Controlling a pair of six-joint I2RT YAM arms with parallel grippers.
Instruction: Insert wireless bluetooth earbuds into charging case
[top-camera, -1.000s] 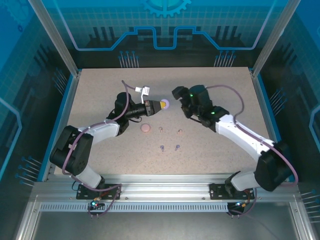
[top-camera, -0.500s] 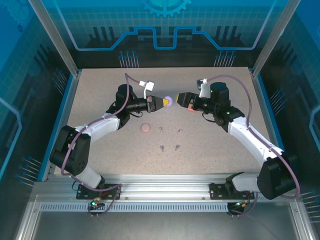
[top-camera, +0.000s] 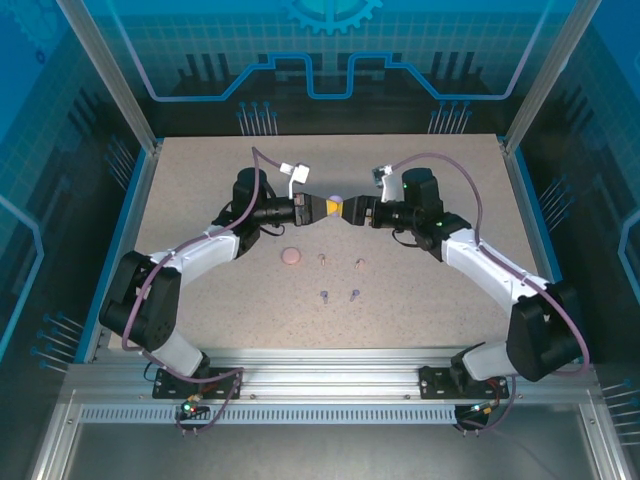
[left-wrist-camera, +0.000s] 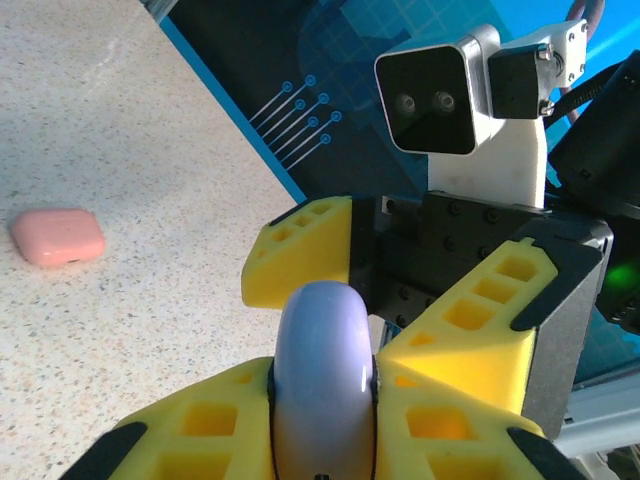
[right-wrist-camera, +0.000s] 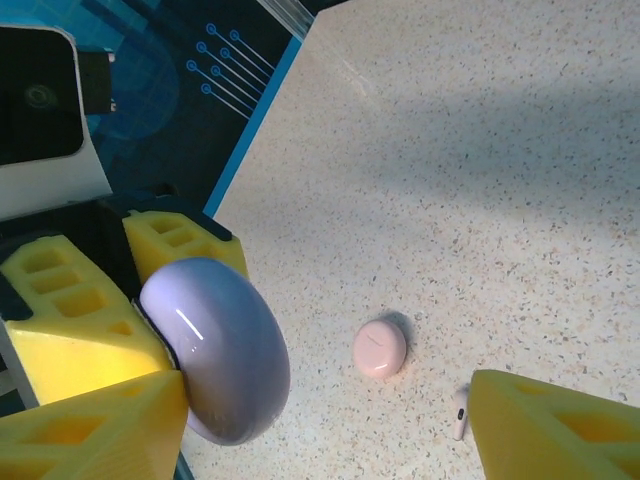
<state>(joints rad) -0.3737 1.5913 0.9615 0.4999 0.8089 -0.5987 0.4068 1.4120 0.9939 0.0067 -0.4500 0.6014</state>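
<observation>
My left gripper (top-camera: 328, 207) hangs above the table's middle, shut on a rounded lilac charging case (left-wrist-camera: 322, 370) that stands on edge between its yellow fingers. My right gripper (top-camera: 352, 210) faces it nose to nose, open, its fingers (left-wrist-camera: 300, 252) straddling the far end of the case (right-wrist-camera: 215, 350). The case lies against one right finger, and the other finger (right-wrist-camera: 560, 430) stands well clear. On the table below lie two pinkish earbuds (top-camera: 322, 259) (top-camera: 359, 264) and two purple earbuds (top-camera: 324, 295) (top-camera: 354, 294).
A round pale pink case (top-camera: 291, 256) lies shut on the table next to a pale earbud (right-wrist-camera: 459, 412). A coral case (left-wrist-camera: 57, 236) rests flat on the speckled tabletop. Blue walls with metal posts ring the table.
My right gripper has swung left to meet the left gripper, and its jaws have narrowed around the lilac case. The left gripper has held still.
</observation>
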